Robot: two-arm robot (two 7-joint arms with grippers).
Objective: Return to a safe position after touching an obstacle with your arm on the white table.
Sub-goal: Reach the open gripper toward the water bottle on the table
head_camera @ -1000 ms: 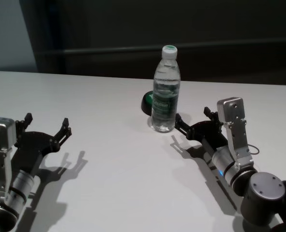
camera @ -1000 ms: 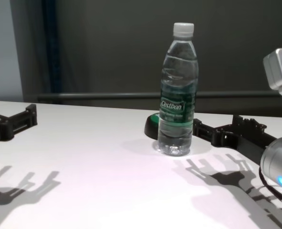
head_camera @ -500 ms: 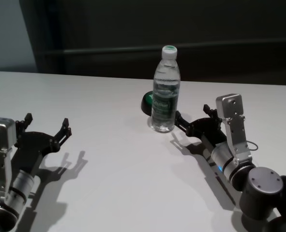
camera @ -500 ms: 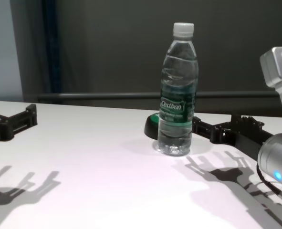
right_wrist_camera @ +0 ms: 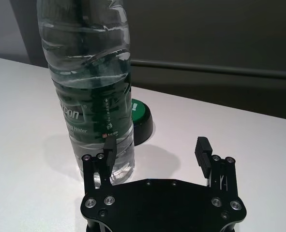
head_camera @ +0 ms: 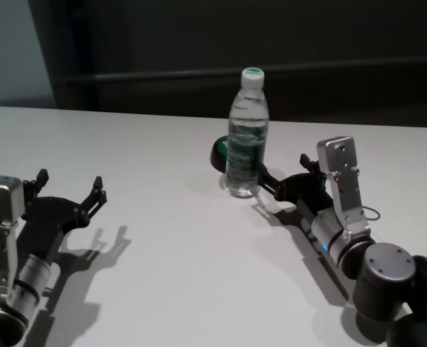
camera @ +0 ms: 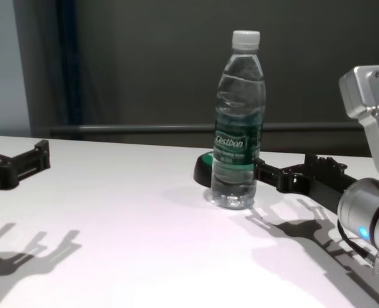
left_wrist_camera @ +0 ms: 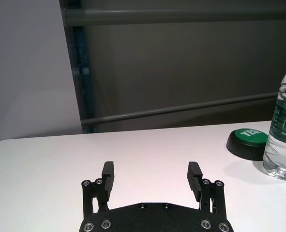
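Clear bottle with white cap; dark green label bearing white lettering. Behind the bottle, a low black dome with a green top. Plain matte white bench. Both the left gripper and the right gripper are black, on silver wrist housings.

Chest view. A clear water bottle with a white cap and dark green label stands upright on the white table. Just behind the bottle's base, partly hidden by it, lies a low black-and-green dome. Right of the bottle, the right gripper reaches its black fingers up to the bottle's lower side. Far left of the bottle, the left gripper hangs above the table, casting a shadow.
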